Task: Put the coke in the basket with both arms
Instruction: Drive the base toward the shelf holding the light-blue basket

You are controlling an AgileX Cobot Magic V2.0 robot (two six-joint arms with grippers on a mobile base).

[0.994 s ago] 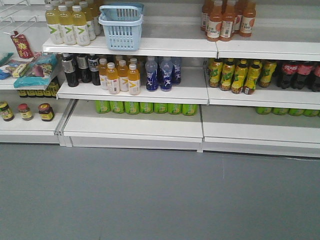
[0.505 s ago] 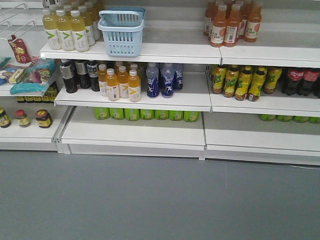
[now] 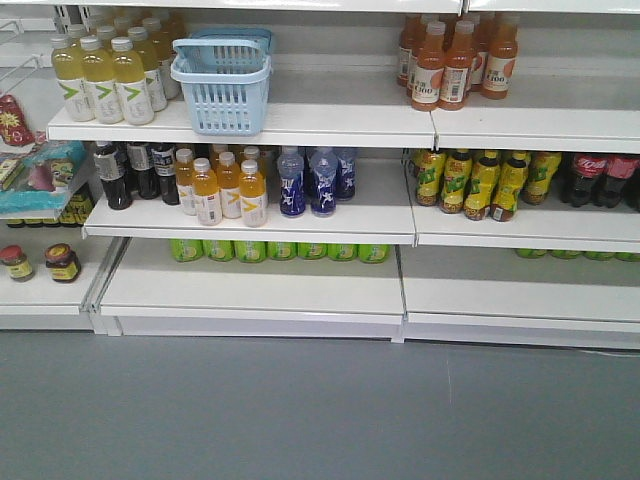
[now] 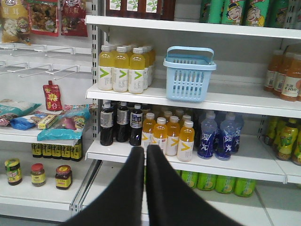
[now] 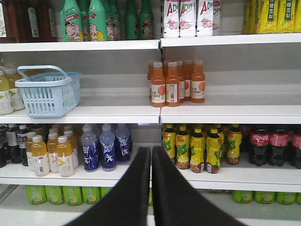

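Risk of wrong grab: left gripper [image 4: 145, 149] and right gripper [image 5: 151, 150] pressed together, empty, basket [image 5: 44, 96] up-left of the right one, coke bottles visible to its right.

Wrist views: black two-finger claws, nothing else of the body visible.
Both the left gripper [image 4: 145, 148] and right gripper [image 5: 151, 149] are plain black wedges, narrow at the tips and broadening behind them, with a thin seam between. Finish looks matte, maybe rubbery, but it's too blurred to tell.

basket [image 3: 222, 100] light blue, slotted; shelves [image 3: 330, 115] white; floor [image 3: 300, 410] grey; cola bottles [image 3: 588, 178] dark, red labels.
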